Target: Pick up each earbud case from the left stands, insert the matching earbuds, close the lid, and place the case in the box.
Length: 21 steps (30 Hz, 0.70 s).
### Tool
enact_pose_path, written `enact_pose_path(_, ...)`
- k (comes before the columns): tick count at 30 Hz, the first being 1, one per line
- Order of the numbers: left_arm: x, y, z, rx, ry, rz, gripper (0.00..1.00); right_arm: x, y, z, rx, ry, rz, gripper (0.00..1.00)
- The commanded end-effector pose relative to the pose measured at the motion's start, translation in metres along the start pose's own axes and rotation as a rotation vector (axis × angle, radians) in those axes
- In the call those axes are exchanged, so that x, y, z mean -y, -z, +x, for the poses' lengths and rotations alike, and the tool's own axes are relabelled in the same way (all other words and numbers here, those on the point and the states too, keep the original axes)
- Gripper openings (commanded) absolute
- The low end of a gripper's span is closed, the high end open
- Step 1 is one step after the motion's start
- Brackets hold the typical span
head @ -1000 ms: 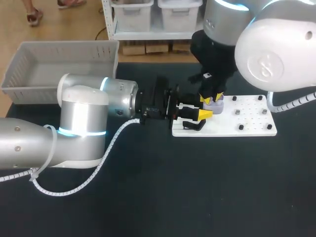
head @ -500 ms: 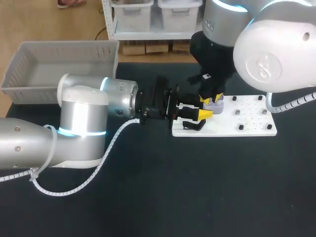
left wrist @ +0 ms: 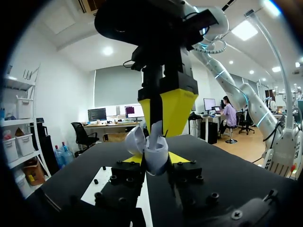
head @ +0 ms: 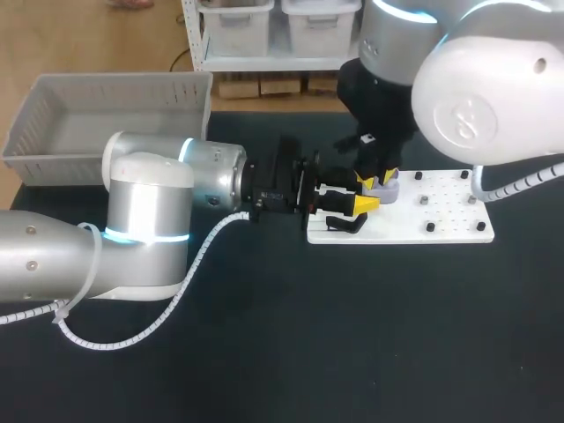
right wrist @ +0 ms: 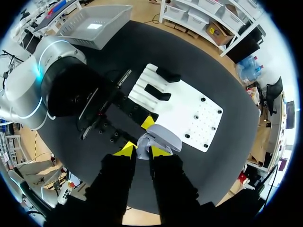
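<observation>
Left tool [head: 357,199] level and clamped, right tool [head: 377,176] pointing down above it

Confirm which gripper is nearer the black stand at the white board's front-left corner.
Left. The left gripper sits just behind the black stand, its fingers on the earbud case; the right gripper hangs farther back, above that case.

In the head view the right arm [head: 485,79] blots out the upper right of the frame. The right tool [head: 376,179] covers only the back of the earbud case [head: 385,186], leaving much of its lavender body in view. The left arm [head: 53,256] runs off the left edge. In the left wrist view the right tool hides the case's inside, so its contents cannot be told.
</observation>
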<state>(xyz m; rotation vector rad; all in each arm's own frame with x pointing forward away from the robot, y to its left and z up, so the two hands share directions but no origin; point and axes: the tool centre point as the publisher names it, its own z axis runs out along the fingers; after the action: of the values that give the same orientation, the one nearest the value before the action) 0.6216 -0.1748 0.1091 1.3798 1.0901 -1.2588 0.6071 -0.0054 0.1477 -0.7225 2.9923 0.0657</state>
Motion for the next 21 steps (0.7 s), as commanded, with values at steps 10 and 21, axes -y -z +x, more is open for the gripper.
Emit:
enact_pose_path(10,0.001,0.000,0.000,0.001,-0.002,-0.003,0.00,-0.003,-0.003,-0.003,-0.007,0.008,0.000,0.40)
enact_pose_path(21,0.001,0.000,0.000,0.001,-0.002,-0.003,0.00,-0.005,0.012,0.010,0.008,0.020,-0.015,1.00)
